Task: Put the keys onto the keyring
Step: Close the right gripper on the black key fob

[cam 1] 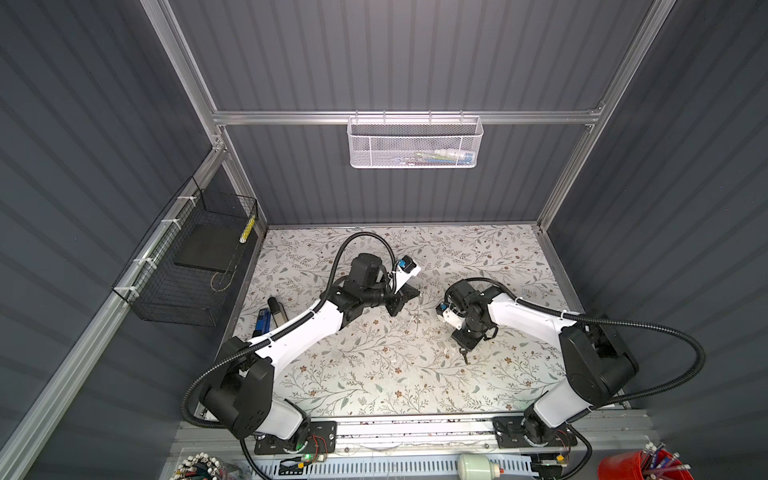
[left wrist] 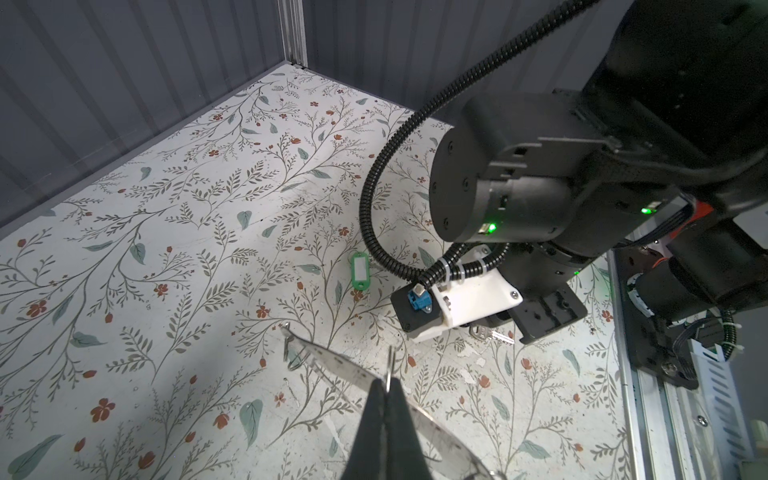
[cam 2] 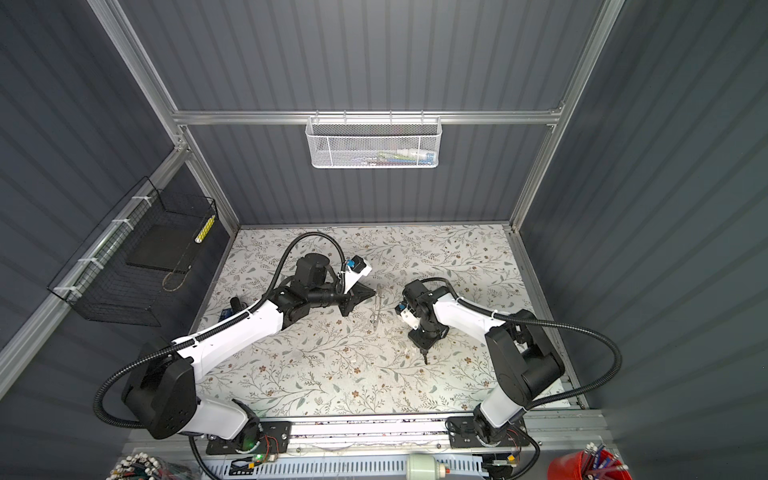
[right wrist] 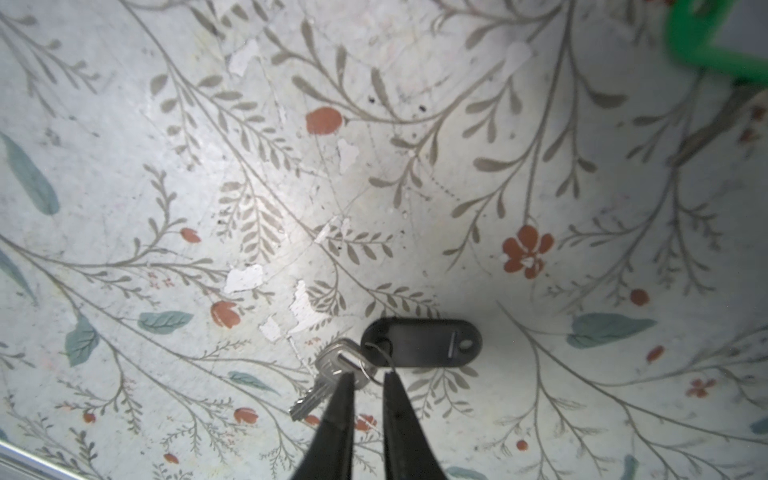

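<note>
The keyring (left wrist: 332,357), a flat grey metal plate with small rim holes and wire loops, is lifted off the table on edge, and my left gripper (left wrist: 386,384) is shut on its rim. It shows as a thin sliver (cam 2: 376,309) in a top view. One of the keys, silver (right wrist: 328,372) and joined by a thin wire loop to a black oval tag (right wrist: 419,343), lies flat on the table. My right gripper (right wrist: 368,380) hovers low over it, narrowly open, with the wire loop between the tips. The green key tag (left wrist: 360,270) lies on the table beside the right wrist.
Blue and black items (cam 1: 268,318) lie at the table's left edge. A black wire basket (cam 1: 187,270) hangs on the left wall and a white mesh basket (cam 1: 415,143) on the back rail. A metal rail (cam 1: 415,432) runs along the table's front.
</note>
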Controlling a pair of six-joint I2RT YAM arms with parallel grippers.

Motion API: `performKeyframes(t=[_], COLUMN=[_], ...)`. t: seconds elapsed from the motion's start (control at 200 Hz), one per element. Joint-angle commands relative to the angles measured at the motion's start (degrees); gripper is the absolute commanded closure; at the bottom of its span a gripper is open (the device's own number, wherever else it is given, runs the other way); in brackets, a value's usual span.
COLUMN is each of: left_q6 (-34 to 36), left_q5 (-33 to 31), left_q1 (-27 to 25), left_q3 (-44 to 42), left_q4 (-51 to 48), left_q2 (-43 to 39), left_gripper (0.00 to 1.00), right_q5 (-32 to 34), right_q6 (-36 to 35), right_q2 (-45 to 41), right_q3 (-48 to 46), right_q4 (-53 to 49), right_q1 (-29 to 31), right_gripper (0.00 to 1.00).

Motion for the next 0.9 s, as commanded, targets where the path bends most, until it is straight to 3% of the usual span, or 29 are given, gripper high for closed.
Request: performKeyframes(t=[0.0,0.245,0.41,0.625,0.895], left_q6=[-0.1,-0.2,-0.2,0.4,1.1], left_q5=[0.5,0.8,0.6,1.5,2.5], left_q1=[0.0,0.0,0.0,0.0,0.1], left_q3=[-0.5,-0.4,-0.5,-0.4,0.1], left_q4=[1.1,1.3,1.7,1.8,0.5], left_q2=[-1.2,-0.9,-0.9,-0.6,-0.8], left_gripper=[1.0,1.0,1.0,1.0,1.0], right_q5=[-1.0,-5.7,-7.9,-5.3,-1.9], right_q6=[2.1,7.3,20.1,35.1,44.8], right_q2=[-0.3,-0.4,-0.5,-5.8,-15.6], right_q3=[0.0,5.0,7.9,0.9,-13.4], right_q4=[-3.1,-7.2,-7.2,2.2,15.4], right_q1=[0.1,-1.8,-2.2,-2.2,-2.8], right_gripper=[0.77,0.67,0.66,0.67,0.66])
